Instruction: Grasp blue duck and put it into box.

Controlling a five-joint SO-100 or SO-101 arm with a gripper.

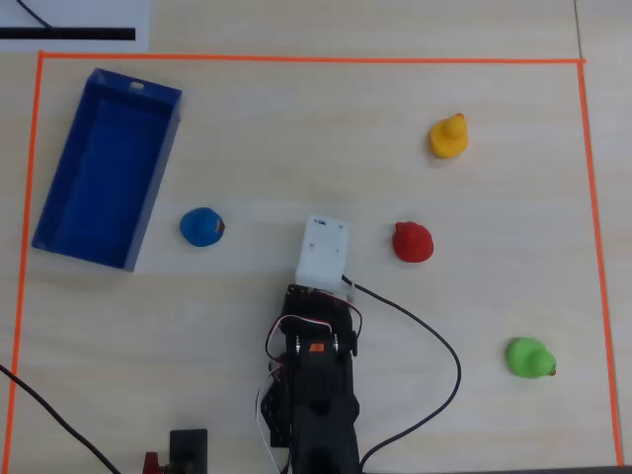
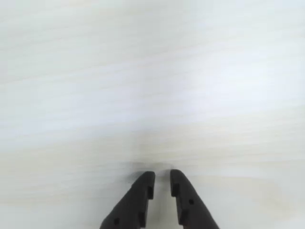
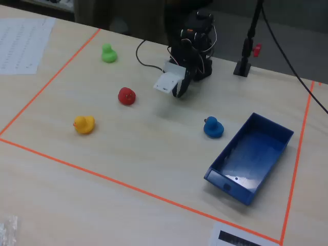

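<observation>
The blue duck (image 1: 201, 227) stands on the wooden table just right of the blue box (image 1: 104, 178), which is open and empty. In the fixed view the duck (image 3: 213, 127) is left of the box (image 3: 253, 154). My gripper (image 2: 162, 177) hangs low over bare table near the arm's base, its black fingertips (image 2: 145, 183) almost together with nothing between them. In the overhead view the white wrist camera housing (image 1: 323, 249) hides the gripper, which sits to the right of the duck. In the fixed view the gripper (image 3: 177, 92) points down, up and left of the duck. The wrist view shows no duck.
A red duck (image 1: 413, 241), a yellow duck (image 1: 448, 135) and a green duck (image 1: 529, 357) stand to the right in the overhead view. Orange tape (image 1: 296, 57) frames the work area. A black cable (image 1: 449, 360) loops right of the arm base.
</observation>
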